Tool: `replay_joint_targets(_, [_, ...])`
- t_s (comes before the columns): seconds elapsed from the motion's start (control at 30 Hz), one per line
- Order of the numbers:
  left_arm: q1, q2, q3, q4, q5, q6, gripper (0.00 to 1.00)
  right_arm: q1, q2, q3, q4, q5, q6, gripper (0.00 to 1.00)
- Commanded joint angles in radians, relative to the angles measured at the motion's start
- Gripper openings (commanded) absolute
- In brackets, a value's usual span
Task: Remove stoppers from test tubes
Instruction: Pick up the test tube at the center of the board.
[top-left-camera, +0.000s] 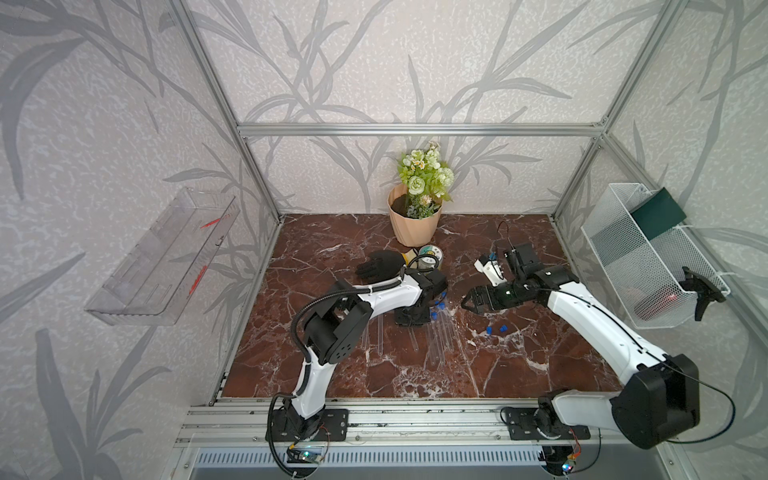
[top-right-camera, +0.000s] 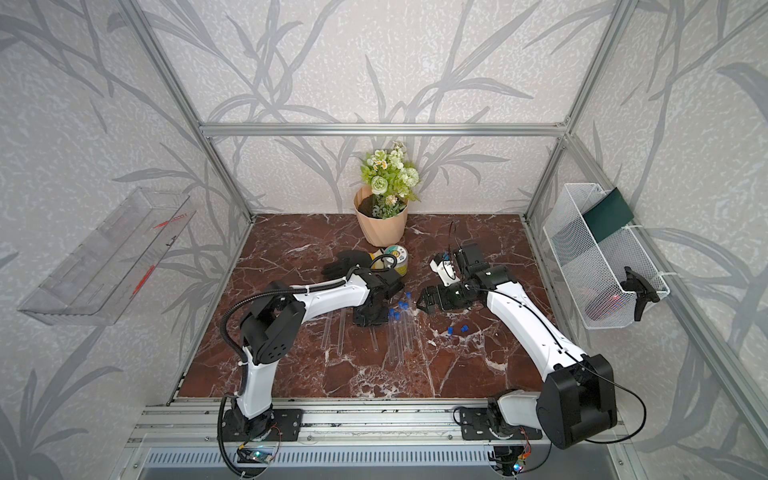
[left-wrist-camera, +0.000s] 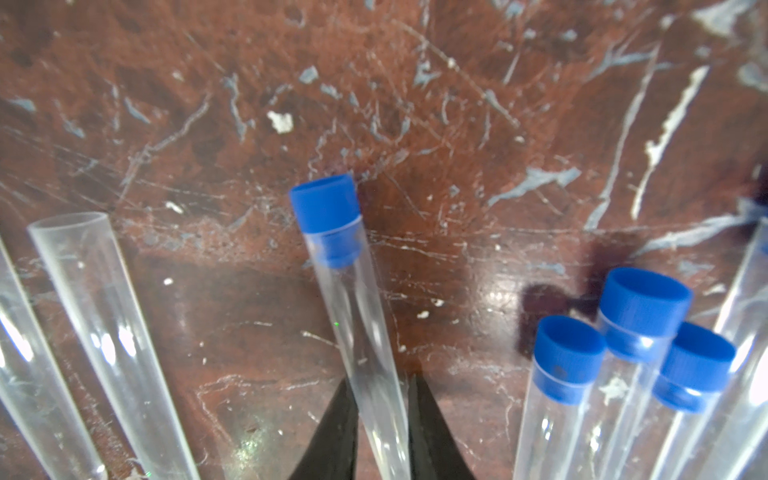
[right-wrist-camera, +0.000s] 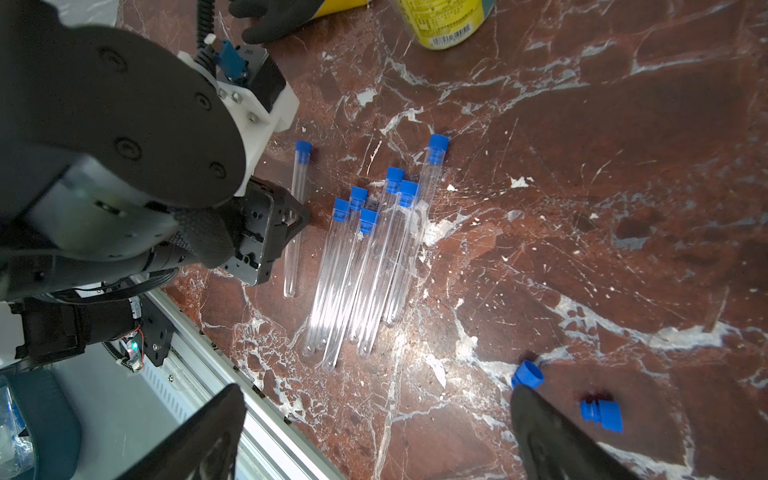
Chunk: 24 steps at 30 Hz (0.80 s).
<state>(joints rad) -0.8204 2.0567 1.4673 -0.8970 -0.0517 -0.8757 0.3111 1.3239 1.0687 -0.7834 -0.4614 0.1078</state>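
One clear test tube (left-wrist-camera: 357, 324) with a blue stopper (left-wrist-camera: 326, 203) lies on the marble table, apart from the rest. My left gripper (left-wrist-camera: 382, 399) is shut on it, a black finger pressed against each side of the glass. The right wrist view shows this tube (right-wrist-camera: 297, 187) beside a bundle of several stoppered test tubes (right-wrist-camera: 365, 270). Unstoppered tubes (left-wrist-camera: 104, 311) lie on its other side. Two loose stoppers (right-wrist-camera: 527, 374) (right-wrist-camera: 601, 415) rest on the marble. My right gripper (right-wrist-camera: 376, 388) hovers open and empty, right of the bundle in both top views (top-left-camera: 467, 301) (top-right-camera: 420, 300).
A black glove (top-left-camera: 380, 264), a yellow can (top-left-camera: 430, 253) and a potted plant (top-left-camera: 413, 224) stand behind the left arm. A white mesh basket (top-left-camera: 648, 266) hangs on the right wall and a clear tray (top-left-camera: 162, 257) on the left. A metal rail (top-left-camera: 374, 415) runs along the front edge.
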Motion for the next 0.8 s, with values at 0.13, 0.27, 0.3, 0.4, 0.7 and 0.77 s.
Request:
replay_joint_targets(0.13, [-0.016,0.052,0.007,-0.049,-0.039,0.029,0.21,-0.003,-0.021,0.012,0.001,-0.003,0.004,1.00])
replay_joint_targets(0.27, [-0.014,0.050,0.007,-0.038,-0.033,0.020,0.21,-0.003,-0.021,0.009,0.004,-0.006,0.006,1.00])
replay_joint_targets(0.3, [-0.012,0.051,0.005,-0.032,-0.028,0.018,0.21,-0.003,-0.021,0.009,0.004,-0.006,0.007,1.00])
replay_joint_targets(0.4, [-0.001,0.056,0.005,-0.010,-0.008,0.008,0.22,-0.004,-0.022,0.010,0.003,-0.010,0.007,1.00])
replay_joint_targets(0.7, [0.012,0.077,0.035,-0.012,-0.014,0.013,0.25,-0.004,-0.026,0.002,0.007,-0.014,0.012,0.99])
replay_joint_targets(0.77, [0.013,0.077,0.032,-0.005,-0.010,0.012,0.24,-0.004,-0.025,0.001,0.011,-0.016,0.012,0.99])
